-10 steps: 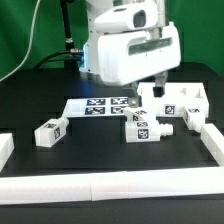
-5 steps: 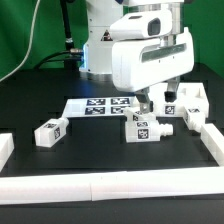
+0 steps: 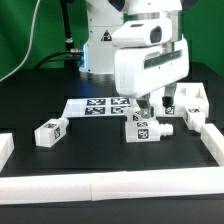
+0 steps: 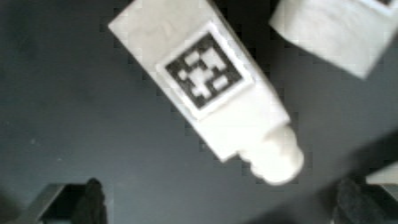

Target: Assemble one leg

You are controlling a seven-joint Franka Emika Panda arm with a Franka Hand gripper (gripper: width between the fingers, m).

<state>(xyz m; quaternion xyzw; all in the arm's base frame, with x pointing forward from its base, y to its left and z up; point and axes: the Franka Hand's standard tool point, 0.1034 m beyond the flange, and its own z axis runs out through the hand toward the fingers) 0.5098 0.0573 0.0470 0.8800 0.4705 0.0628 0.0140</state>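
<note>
Moved: the arm point(image 3: 150, 62) has swung toward the exterior view's right and come lower over the last second, so its head now hangs above the middle of the desk; the loose parts lie where they lay before.
Desk point(image 3: 30, 100): black top, holding all the parts.
Rail point(image 3: 110, 186): low white border running along the near edge, with short pieces at the near corners on the exterior view's left and right.
Arm: bulky white head, standing over the middle of the desk and hiding part of what lies behind it.
Marker board point(image 3: 95, 104): flat, toward the far edge, just to the exterior view's left of the arm's head.
Square panel point(image 3: 188, 97): white, toward the far corner on the exterior view's right.
Middle leg point(image 3: 146, 128) point(image 4: 199, 75): white block with a black tag on its top face and a round peg point(image 4: 276, 165) at one end; it lies flat mid-desk, right under the gripper.
Left leg point(image 3: 48, 131): lying near the edge on the exterior view's left, well apart from the rest.
Right leg point(image 3: 193, 116): lying just nearer than the square panel, close to the edge on the exterior view's right.
Gripper point(image 3: 153, 103) point(image 4: 228, 203): released, fingers point(image 4: 71, 200) spread wide with nothing held; it hovers above the middle leg, beyond the peg end in the wrist view.
</note>
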